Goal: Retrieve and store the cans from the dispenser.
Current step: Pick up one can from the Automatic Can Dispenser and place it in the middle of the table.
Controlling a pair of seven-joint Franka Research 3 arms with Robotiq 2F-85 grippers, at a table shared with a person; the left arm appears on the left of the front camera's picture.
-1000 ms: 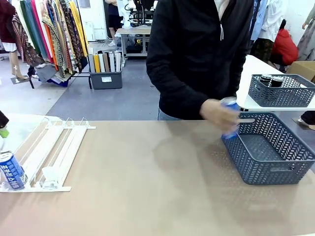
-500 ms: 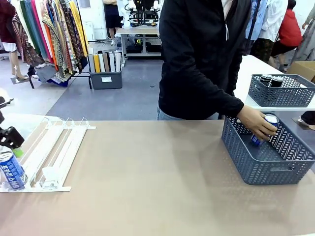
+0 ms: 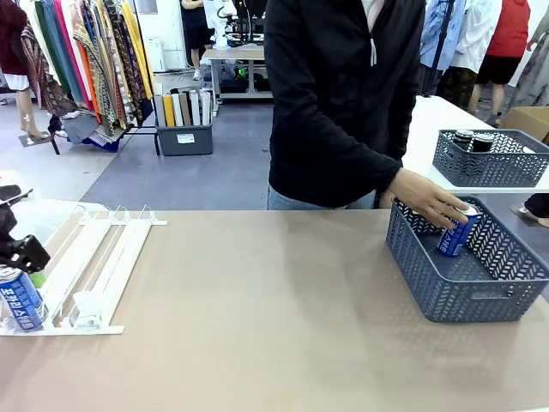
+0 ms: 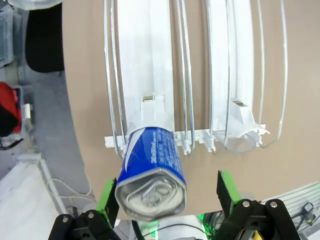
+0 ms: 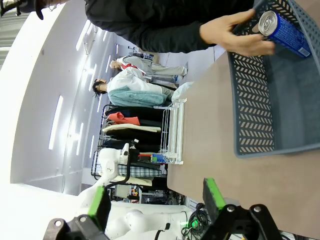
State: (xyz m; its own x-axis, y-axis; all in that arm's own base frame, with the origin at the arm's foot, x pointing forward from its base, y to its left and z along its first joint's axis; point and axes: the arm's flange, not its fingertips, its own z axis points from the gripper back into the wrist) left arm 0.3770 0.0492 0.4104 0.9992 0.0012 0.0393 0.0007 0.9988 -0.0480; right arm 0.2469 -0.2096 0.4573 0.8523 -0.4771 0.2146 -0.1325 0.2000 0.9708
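A blue can (image 3: pixel 19 298) stands at the front stop of the white dispenser (image 3: pixel 103 266), in its leftmost lane. My left gripper (image 3: pixel 10 251) hovers just above and behind the can. In the left wrist view this can (image 4: pixel 151 172) lies between my left gripper's (image 4: pixel 167 197) green pads (image 4: pixel 226 190), which stand open and apart from it. At the right, a person's hand (image 3: pixel 425 202) holds a second blue can (image 3: pixel 455 232) inside the grey basket (image 3: pixel 446 292). My right gripper (image 5: pixel 156 200) is open with nothing in it, facing that basket (image 5: pixel 250 110) and the held can (image 5: pixel 285 30).
A second grey basket (image 3: pixel 489 167) holding dark cans sits on a white table at the back right. The person in a black jacket (image 3: pixel 343 94) stands at the table's far edge. Bare tabletop (image 3: pixel 266 318) lies between dispenser and basket.
The person's hand carried the blue can rightwards and lowered it into the near basket. My left gripper came in from the left edge and dropped closer to the can at the dispenser.
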